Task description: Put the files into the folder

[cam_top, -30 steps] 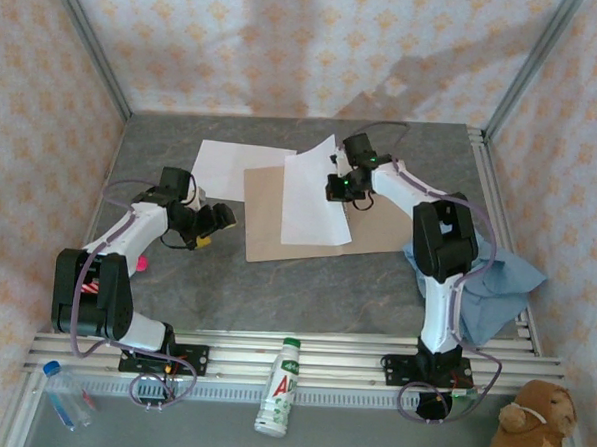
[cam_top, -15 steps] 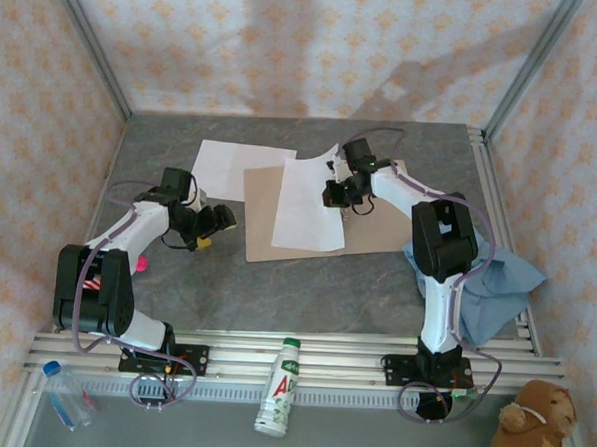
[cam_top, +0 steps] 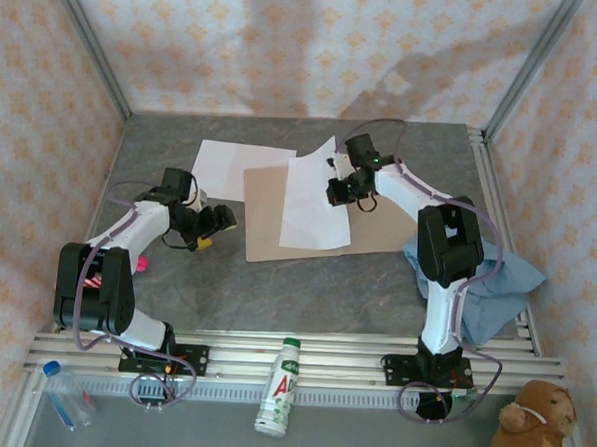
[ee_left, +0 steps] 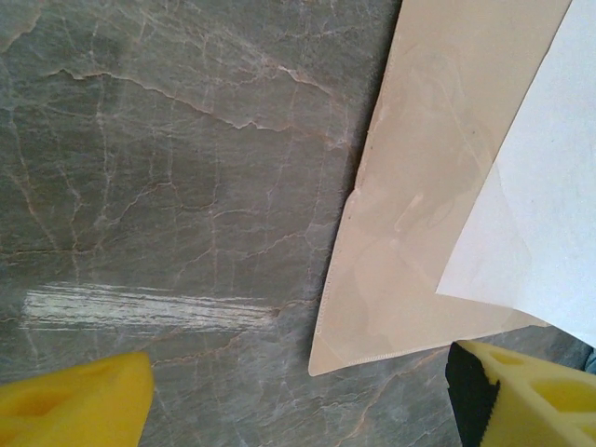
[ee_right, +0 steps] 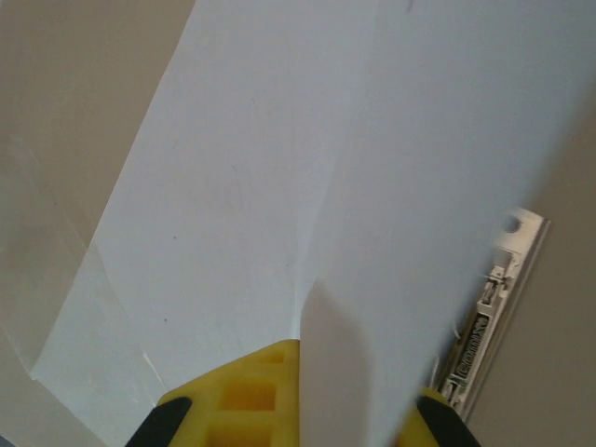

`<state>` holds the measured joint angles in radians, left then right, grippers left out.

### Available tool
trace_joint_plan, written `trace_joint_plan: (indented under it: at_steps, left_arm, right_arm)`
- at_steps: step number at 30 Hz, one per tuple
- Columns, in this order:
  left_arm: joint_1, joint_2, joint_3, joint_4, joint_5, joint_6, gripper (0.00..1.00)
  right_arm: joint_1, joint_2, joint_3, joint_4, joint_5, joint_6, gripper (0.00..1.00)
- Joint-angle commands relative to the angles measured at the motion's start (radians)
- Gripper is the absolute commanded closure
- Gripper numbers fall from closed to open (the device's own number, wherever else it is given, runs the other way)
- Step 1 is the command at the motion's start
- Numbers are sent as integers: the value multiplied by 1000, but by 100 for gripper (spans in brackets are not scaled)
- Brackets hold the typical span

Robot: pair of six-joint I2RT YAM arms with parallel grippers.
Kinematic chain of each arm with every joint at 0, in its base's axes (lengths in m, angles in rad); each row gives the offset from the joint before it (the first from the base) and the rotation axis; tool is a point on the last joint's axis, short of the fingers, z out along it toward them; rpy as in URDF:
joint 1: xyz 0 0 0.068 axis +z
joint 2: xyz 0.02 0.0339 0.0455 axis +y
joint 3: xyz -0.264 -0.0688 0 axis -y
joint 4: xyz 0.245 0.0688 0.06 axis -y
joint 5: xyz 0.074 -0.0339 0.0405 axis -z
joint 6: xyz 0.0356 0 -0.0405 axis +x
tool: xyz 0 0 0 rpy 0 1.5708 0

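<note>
**At centre frame: one sheet gripped over folder**

- Right gripper (cam_top: 339,190): pinching the right edge of a white sheet (cam_top: 315,196).
- That sheet: lies across the tan folder (cam_top: 264,222).
- Second sheet (cam_top: 224,167): upper left, overlapping the folder's corner.
- Left gripper (cam_top: 216,222): left of the folder, jaws spread, empty.

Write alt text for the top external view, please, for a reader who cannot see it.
The right gripper is shut on the edge of a white sheet draped across an open tan folder on a grey table. The left gripper hangs open beside the folder, and a second white sheet lies by its far corner.
</note>
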<state>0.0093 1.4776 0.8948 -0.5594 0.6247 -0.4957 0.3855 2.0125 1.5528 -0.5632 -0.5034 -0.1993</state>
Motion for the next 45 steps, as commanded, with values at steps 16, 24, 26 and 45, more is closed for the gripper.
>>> trace_joint_plan:
  at_steps: [16, 24, 26, 45]
  left_arm:
    - [4, 17, -11, 9, 18, 20, 17]
    - [4, 14, -16, 9, 17, 21, 17]
    - [4, 13, -15, 7, 16, 22, 17]
    - [3, 27, -16, 13, 18, 22, 17]
  right_arm:
    - [34, -36, -11, 25, -70, 77, 100]
    - [35, 2, -26, 122, -67, 218, 100]
    - [35, 11, -27, 133, -73, 231, 100]
    - [47, 46, -78, 191, -130, 412, 100]
